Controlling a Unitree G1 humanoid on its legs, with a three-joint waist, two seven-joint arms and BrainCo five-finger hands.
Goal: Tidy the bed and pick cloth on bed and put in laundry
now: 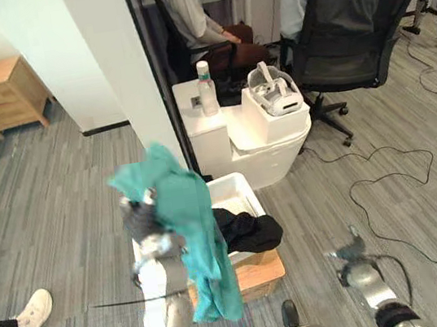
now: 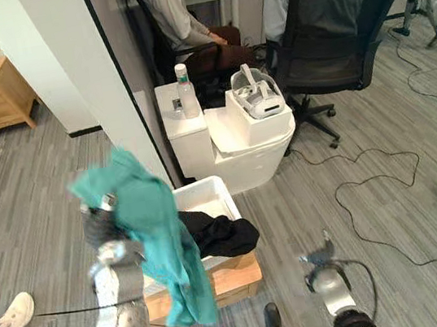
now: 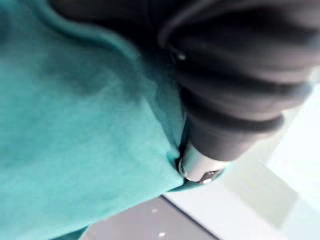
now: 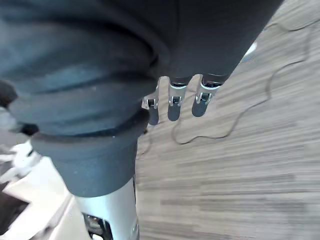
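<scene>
L hand point(image 1: 141, 218) is raised w/ the teal cloth point(image 1: 192, 217) draped over it, hanging just beside the white laundry basket point(image 1: 240, 183). Can't tell if it's clamped or just hooked, since the cloth covers the grip. R hand point(image 1: 349, 252) is low, relaxed and holding nothing. Risk: most of the cloth hangs outside the near rim, so letting go here prob drops it on the floor. The tail could also drag the black garment point(image 1: 249, 229) off the rim.

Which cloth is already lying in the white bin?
The black cloth, spilling over the bin's rim. The teal cloth is not in it: it drapes over the raised left hand.
</scene>
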